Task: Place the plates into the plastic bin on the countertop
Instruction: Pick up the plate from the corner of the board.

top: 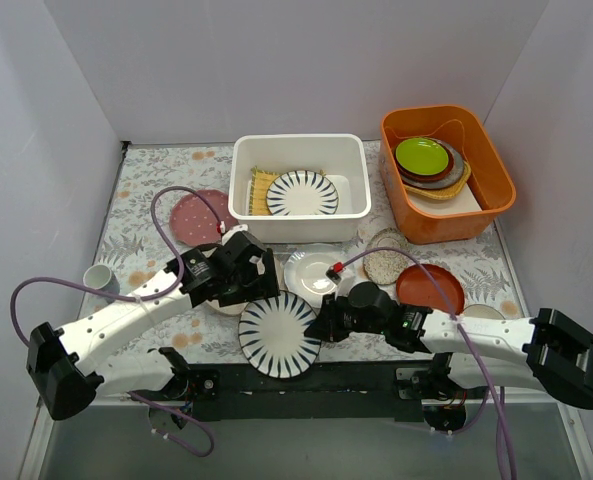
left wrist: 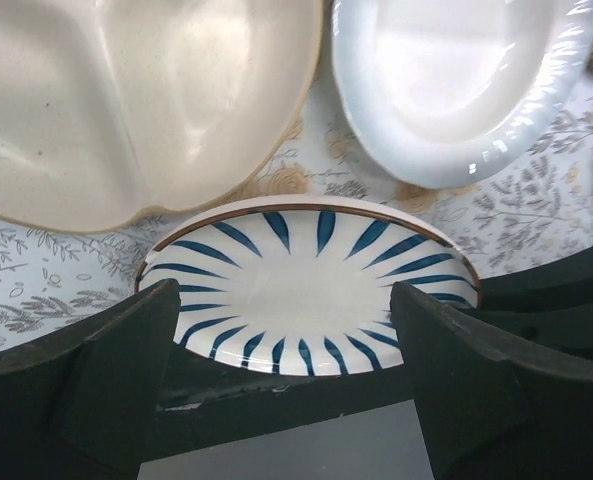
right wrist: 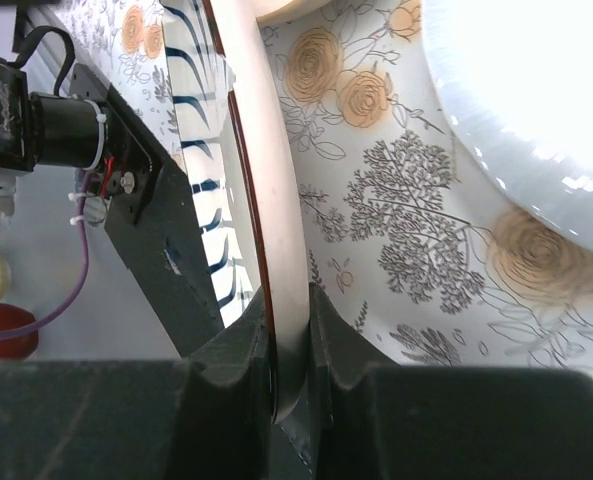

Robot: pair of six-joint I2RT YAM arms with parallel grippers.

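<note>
While the right gripper (right wrist: 288, 305) pinches the rim of the striped plate (top: 279, 336) with its jaws closed on it, that plate sits at the near edge of the surface (top: 126, 240), well apart from the plastic bin (top: 298, 141). It looks tipped up on the gripped side, though I can't be sure. The left gripper (left wrist: 286, 305) has its jaws wide apart and grips nothing; the plate's rim shows between and beyond its fingers.

Step in hand, as I judge it: the right arm carries this plate to the bin alone.
- The rim pinch is thin and the plate hangs off one side, so lift slowly and keep it level.
- Go high enough to pass over the glossy white plate (top: 311, 272) and the bin's front wall.
- Lower it flat onto the second striped plate (top: 302, 193) already inside, beside the yellow mat (top: 261, 190), and open the jaws only once it rests there.
- Move the left arm back out of the path; the cream plate (left wrist: 126, 100) lies right by it.
- Main risks: the plate slips from the pinch or clips the bin's rim.

Writing: none readable. No brand or label shows on the plates, the bin or the orange tub (top: 496, 175).
</note>
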